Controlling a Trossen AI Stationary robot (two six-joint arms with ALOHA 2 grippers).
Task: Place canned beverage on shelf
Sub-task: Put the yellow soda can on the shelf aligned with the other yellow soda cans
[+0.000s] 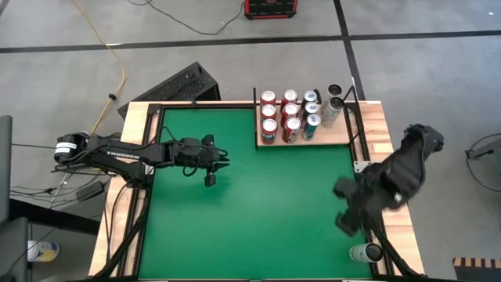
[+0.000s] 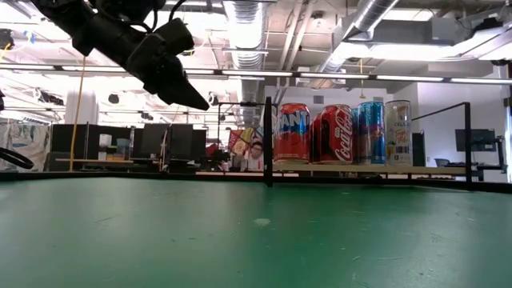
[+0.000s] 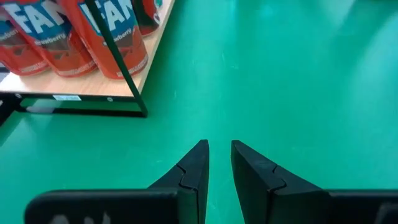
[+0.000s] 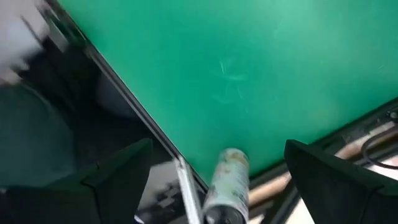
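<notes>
The shelf (image 1: 338,136) is a pale wooden board with thin black posts at the table's far side, right of the middle. Several cans (image 1: 290,116) stand on it, red Fanta and Coca-Cola cans (image 2: 334,134) among them. A pale silver-green beverage can (image 1: 365,252) stands apart at the table's near right corner, by the edge rail. My right gripper (image 1: 345,207) hangs open above the right edge, pointing steeply down, with that can (image 4: 227,183) below and beyond its fingers. My left gripper (image 1: 212,169) is slightly open and hovers over the green surface left of the shelf.
Wooden rails (image 1: 139,125) and a black frame border the green table (image 1: 258,211). The shelf's black corner post (image 3: 121,59) stands close ahead of my left gripper (image 3: 217,152). Bare green surface lies between the two arms. Cables and a dark case (image 1: 176,84) lie on the floor beyond.
</notes>
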